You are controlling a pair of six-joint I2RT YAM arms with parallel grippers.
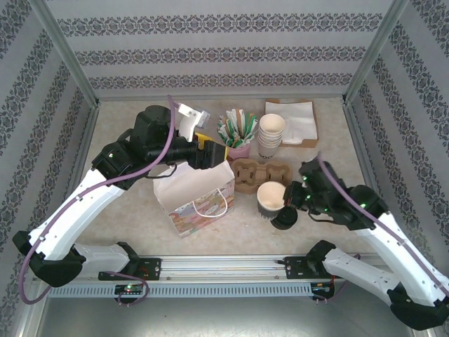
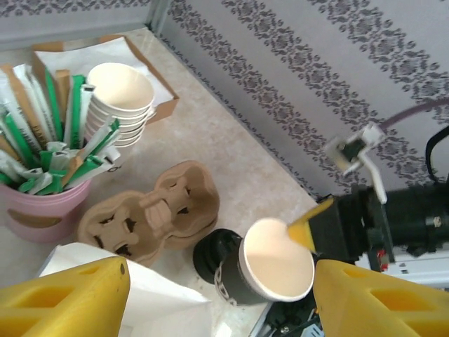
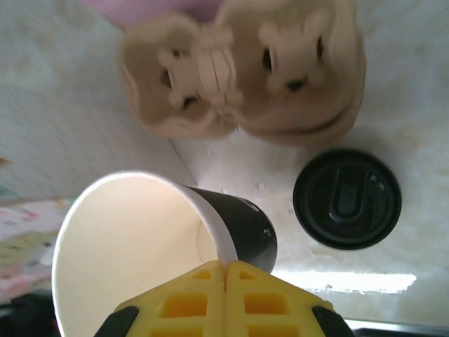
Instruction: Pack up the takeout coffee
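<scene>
From above, the coffee cup [image 1: 271,197] is toward the right of the counter [image 1: 330,151], just in front of the brown cup carrier [image 1: 261,174] and to the right of the paper bag [image 1: 196,193]. It is uncovered, and its black lid [image 1: 284,220] lies flat on the counter right beside its base, on the near side. The right gripper [image 1: 287,195] reaches the cup from the right. The right wrist camera adds what the overhead one cannot: the yellow fingers [image 3: 196,298] are pressed together on the cup's rim, pinching the paper wall. A black sleeve [image 3: 245,228] wraps the cup, and its inside is plain cream. Whether the cup's base rests on the counter or hangs a little off it is hard to tell. The left gripper [image 1: 209,156] hovers at the far edge of the bag's open mouth. The left wrist camera shows its jaws spread wide, with the bag's white edge low between them and nothing gripped. That view also gives the far side best. A stack of cups [image 2: 123,102] sits nested beside a pink pot [image 2: 42,210] crammed with green and white packets [image 2: 70,140]. Behind them, near the far right corner, a cardboard tray [image 2: 165,105] holds white napkins [image 2: 88,53].
</scene>
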